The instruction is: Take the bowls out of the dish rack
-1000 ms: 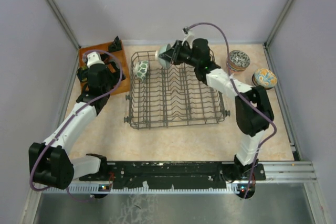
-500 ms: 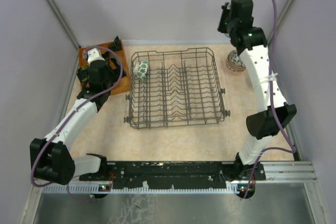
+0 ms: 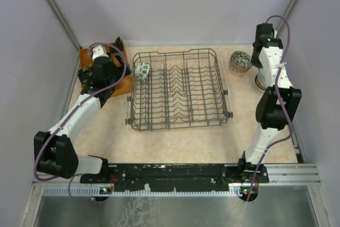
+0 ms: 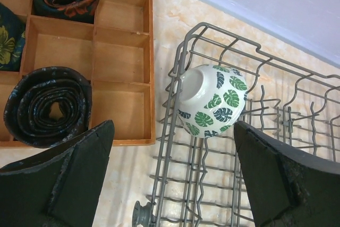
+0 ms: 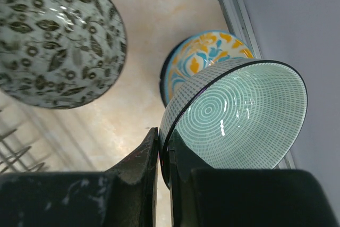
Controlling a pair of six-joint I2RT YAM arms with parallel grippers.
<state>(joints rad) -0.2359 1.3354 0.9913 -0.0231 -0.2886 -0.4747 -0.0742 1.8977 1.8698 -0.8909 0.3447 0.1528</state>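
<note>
The dish rack (image 3: pixel 180 127) of dark wire sits mid-table. One white bowl with green leaves (image 3: pixel 142 70) (image 4: pixel 212 101) stands on edge in its far left corner. My left gripper (image 4: pixel 172 184) is open, hovering over the rack's left rim short of that bowl. My right gripper (image 5: pixel 163 136) is shut on the rim of a teal grid-patterned bowl (image 5: pixel 239 115), held tilted just above an orange-and-blue bowl (image 5: pixel 204 59) at the far right. A dark-leaf bowl (image 3: pixel 240 61) (image 5: pixel 53 41) rests beside it. In the top view the right arm (image 3: pixel 268 51) hides the held bowl.
An orange-brown compartment tray (image 4: pixel 119 62) (image 3: pixel 123 84) with rolled dark cloths (image 4: pixel 48 107) lies left of the rack, under my left wrist. The enclosure's right wall and metal rail (image 5: pixel 234 9) run close beside the held bowl.
My right arm swung from the rack's back edge down and across to the far right corner, carrying the teal bowl. The left arm shifted slightly toward the back.
</note>
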